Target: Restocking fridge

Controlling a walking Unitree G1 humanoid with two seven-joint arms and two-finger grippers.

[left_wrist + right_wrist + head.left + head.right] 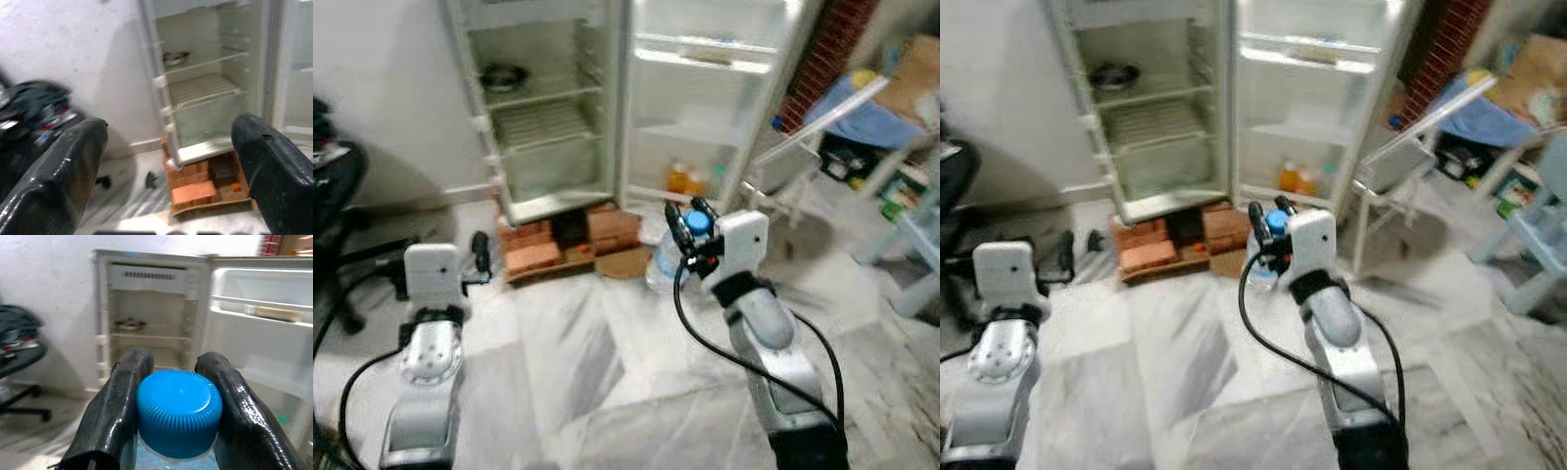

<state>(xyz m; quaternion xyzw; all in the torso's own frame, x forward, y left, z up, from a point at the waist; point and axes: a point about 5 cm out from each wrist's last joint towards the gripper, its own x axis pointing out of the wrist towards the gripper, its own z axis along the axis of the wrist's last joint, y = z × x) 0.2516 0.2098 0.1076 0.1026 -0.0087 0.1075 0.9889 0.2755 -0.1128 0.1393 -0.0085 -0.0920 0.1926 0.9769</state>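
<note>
A clear water bottle [664, 262] with a blue cap [178, 411] hangs in front of the fridge, my right gripper [690, 229] shut on its neck. The white fridge [548, 108] stands open on bricks, its door [705, 98] swung to the right. A metal bowl [504, 74] sits on an upper wire shelf. Orange bottles [683, 180] stand in the lowest door rack. My left gripper [480, 257] is held low at the left, open and empty, its fingers [54, 181] wide apart in the left wrist view.
Red bricks [563, 243] and cardboard lie under the fridge. A black office chair [337, 211] with clothes stands at the left. At the right are a folding rack [803, 157], a light blue chair [915, 235] and clutter. Marble floor [587, 362] lies ahead.
</note>
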